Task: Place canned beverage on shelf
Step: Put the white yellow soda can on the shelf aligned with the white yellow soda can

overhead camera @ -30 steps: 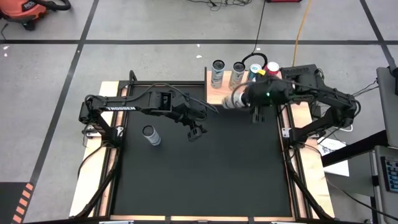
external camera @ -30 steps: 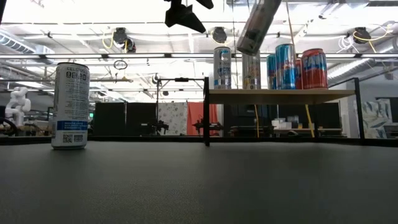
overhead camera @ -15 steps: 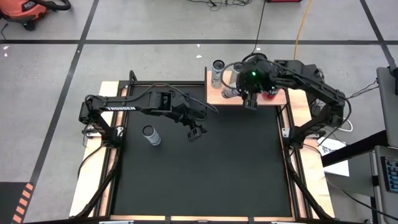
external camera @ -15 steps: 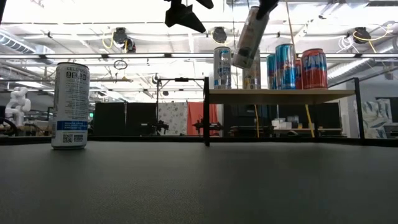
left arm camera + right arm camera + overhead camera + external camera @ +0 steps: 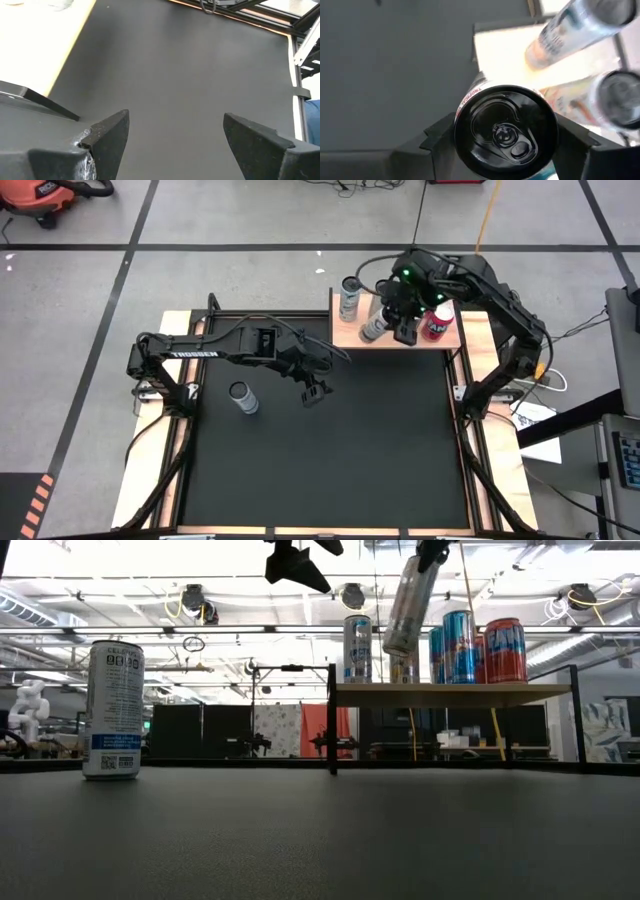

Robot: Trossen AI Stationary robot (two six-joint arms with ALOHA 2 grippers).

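While the right gripper (image 5: 398,317) is clamping a slim silver can (image 5: 408,605) by its upper end, that can is hanging tilted just above the wooden shelf (image 5: 450,693). Beside it, six more cans (image 5: 478,647) are standing on the shelf. Well apart, the left gripper (image 5: 313,392) is hovering wide open and empty over the black mat (image 5: 330,460), near a lone can (image 5: 241,397).
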